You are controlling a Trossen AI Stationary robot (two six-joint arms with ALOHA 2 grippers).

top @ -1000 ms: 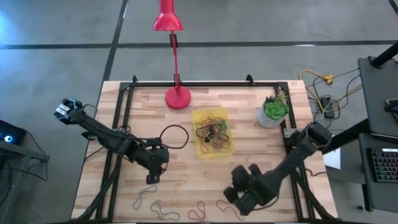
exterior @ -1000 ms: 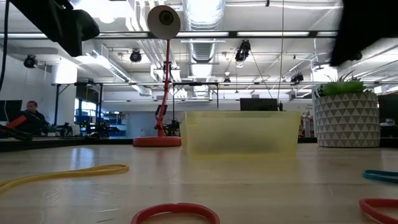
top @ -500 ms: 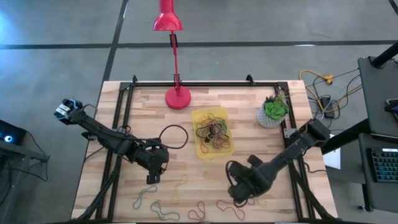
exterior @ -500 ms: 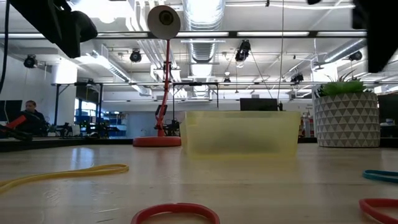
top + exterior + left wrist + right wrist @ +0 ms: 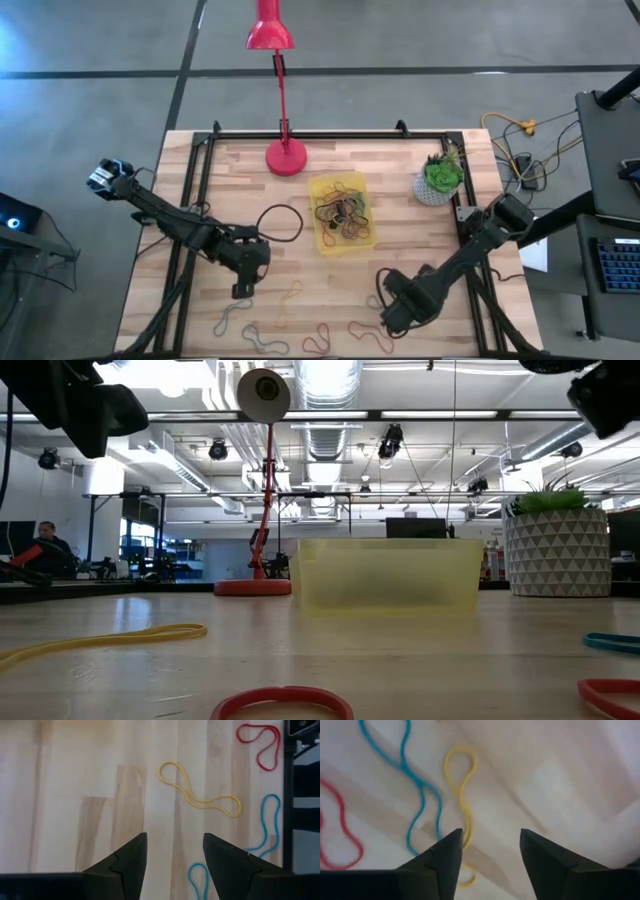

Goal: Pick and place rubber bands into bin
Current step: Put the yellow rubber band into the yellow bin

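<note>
- Right gripper (image 5: 400, 308): I have it low over the near edge of the table (image 5: 420, 250), right of centre. In its wrist view the fingers (image 5: 442, 862) stand apart with nothing between them, and bare wood shows in the gap.
- Yellow band (image 5: 462, 795): it lies flat on the wood straight ahead of the right gripper, with one end running down beside a fingertip. I cannot tell whether they touch.
- Blue band (image 5: 422, 795): it lies in a wavy line just beside the yellow one. A red band (image 5: 340, 827) lies farther out on the same side.
- Left gripper (image 5: 243, 285): I see it over the left half of the table, well apart from the bin. Its fingers (image 5: 127, 865) are spread and hold nothing.
- Long yellow band (image 5: 197, 795): a stretched loop on the wood ahead of the left gripper, clear of the fingertips. A red loop (image 5: 260, 745) and a blue loop (image 5: 265, 827) lie beyond it, near the table edge.
- Bin (image 5: 343, 243): the yellow tray sits mid-table, between the red lamp base (image 5: 286, 158) and the near edge. It already holds a tangle of mixed-colour bands (image 5: 342, 212).
- Loose bands along the near edge (image 5: 320, 338): several lie scattered there, left of the right gripper.
- Plant pot (image 5: 438, 180): it stands to the right of the bin, apart from it.
- Black loop (image 5: 281, 221): it is a cable of the left arm, above the table just left of the bin.
</note>
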